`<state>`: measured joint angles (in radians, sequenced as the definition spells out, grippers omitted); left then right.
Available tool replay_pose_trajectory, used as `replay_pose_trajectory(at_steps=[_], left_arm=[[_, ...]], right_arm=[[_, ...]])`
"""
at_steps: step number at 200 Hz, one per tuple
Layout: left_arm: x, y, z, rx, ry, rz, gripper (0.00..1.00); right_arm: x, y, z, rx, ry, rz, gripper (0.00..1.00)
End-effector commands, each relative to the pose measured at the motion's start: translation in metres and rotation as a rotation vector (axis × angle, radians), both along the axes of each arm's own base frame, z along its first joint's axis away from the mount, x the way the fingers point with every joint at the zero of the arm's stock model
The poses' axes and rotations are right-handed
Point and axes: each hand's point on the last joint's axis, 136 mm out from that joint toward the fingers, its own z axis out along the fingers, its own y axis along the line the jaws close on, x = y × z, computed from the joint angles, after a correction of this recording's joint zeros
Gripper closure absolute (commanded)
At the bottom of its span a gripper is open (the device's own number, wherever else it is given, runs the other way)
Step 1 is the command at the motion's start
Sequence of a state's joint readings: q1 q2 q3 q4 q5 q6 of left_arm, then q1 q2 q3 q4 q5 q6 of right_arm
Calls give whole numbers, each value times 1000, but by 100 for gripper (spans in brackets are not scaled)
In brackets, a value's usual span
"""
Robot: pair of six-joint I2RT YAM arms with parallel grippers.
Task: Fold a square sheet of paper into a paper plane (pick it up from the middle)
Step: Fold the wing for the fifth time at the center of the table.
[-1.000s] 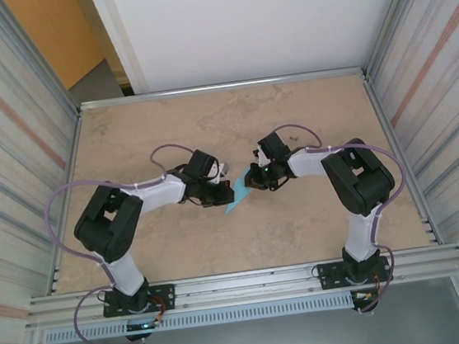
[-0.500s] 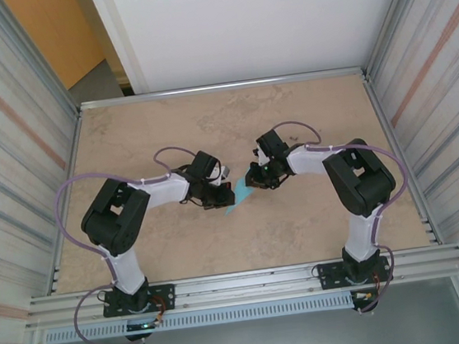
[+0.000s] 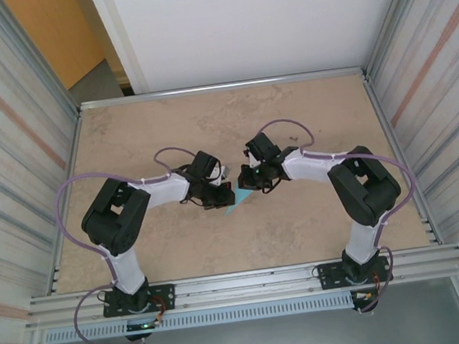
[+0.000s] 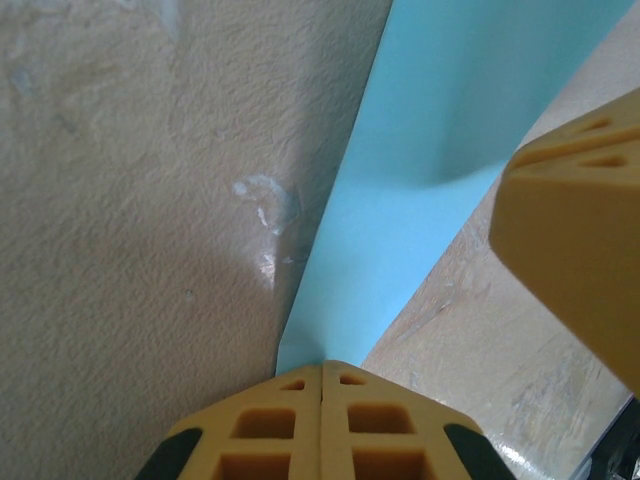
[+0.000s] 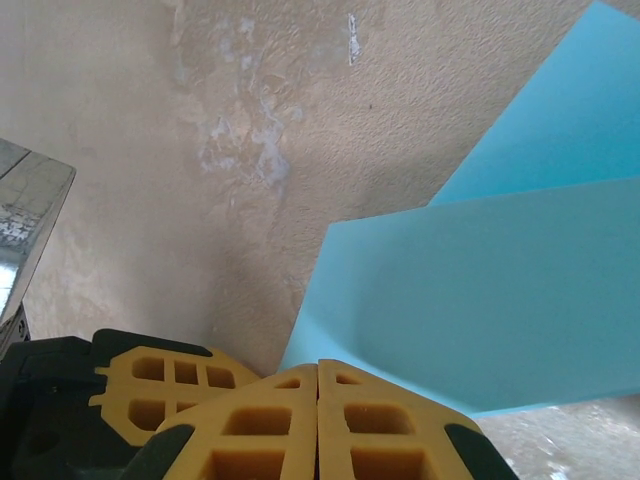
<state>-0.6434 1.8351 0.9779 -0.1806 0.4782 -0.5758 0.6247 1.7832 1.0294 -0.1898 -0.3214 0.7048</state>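
Folded light-blue paper over the middle of the table, held up between both arms, left gripper pressed together on its pointed corner, right gripper clamped on the opposite folded edge, yellow fingertips near each other, shadow on the beige top below.
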Motion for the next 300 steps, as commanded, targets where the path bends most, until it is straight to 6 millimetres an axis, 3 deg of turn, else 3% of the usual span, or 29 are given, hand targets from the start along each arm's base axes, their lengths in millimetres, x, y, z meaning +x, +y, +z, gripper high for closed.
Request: replay_pose_trajectory(at_steps=[1, 59, 139, 211, 300], left_arm=[[-19, 15, -28, 82, 90, 14, 100], [-20, 17, -30, 89, 98, 23, 100], [-33, 34, -46, 150, 155, 85, 100], [-51, 49, -64, 196, 229, 135, 100], [-55, 53, -69, 207, 247, 147, 100]], right_arm=[[-3, 2, -15, -8, 30, -34, 92], [-12, 15, -29, 0, 53, -26, 93], [-10, -32, -57, -42, 23, -148, 93], [0, -66, -59, -99, -52, -282, 93], [9, -94, -49, -110, -113, -397, 92]])
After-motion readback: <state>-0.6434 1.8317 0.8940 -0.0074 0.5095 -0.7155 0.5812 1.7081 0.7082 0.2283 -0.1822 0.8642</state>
